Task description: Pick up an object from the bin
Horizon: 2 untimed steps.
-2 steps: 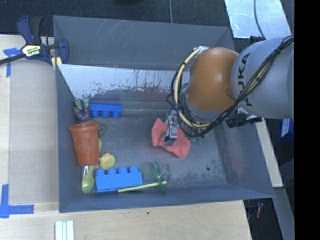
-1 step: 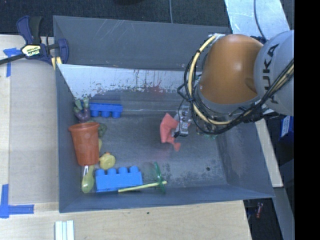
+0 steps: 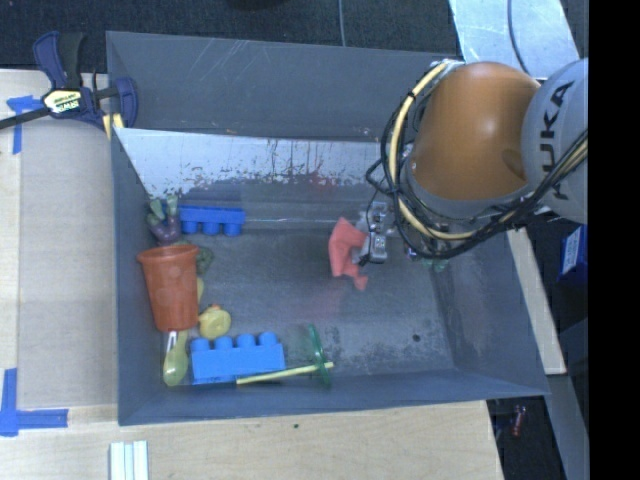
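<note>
The pincer (image 3: 374, 246) is seen low over the middle of the grey bin (image 3: 430, 333), beneath the arm's orange cover (image 3: 470, 133). Whether it is apart or together cannot be told. Close against it, on the side away from the arm, a pink crumpled thing (image 3: 346, 250) is seen, and it cannot be told whether this is clamped or merely alongside. It is judged the likely pick, since it lies alone on bare floor with room left all round it. Farther off, a yellow stick with a green foot (image 3: 290, 371) and a blue studded brick (image 3: 236, 356) are laid along the bin's near wall. Farthest from the pincer, an orange cup (image 3: 171, 286) lies on its side, with a second blue brick (image 3: 212, 220) beyond it. These are crowded against the wall, where a clean grasp is judged harder.
</note>
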Each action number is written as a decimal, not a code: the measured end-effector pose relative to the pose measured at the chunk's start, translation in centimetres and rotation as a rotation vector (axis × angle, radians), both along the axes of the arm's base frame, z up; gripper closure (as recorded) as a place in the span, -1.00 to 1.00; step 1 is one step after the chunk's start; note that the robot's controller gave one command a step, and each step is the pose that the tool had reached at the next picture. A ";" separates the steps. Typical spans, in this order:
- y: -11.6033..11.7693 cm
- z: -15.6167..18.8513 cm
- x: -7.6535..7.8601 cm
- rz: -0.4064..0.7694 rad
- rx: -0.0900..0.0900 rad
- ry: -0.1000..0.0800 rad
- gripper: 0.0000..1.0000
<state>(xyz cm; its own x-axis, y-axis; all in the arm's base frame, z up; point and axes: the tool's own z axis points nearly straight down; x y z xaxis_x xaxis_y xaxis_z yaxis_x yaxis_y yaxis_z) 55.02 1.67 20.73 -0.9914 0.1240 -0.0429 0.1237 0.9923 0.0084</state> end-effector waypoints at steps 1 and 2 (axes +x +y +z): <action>-1.1 -3.2 -0.3 0.074 -0.006 0.012 1.00; -3.1 -2.6 -1.1 0.120 -0.007 0.012 1.00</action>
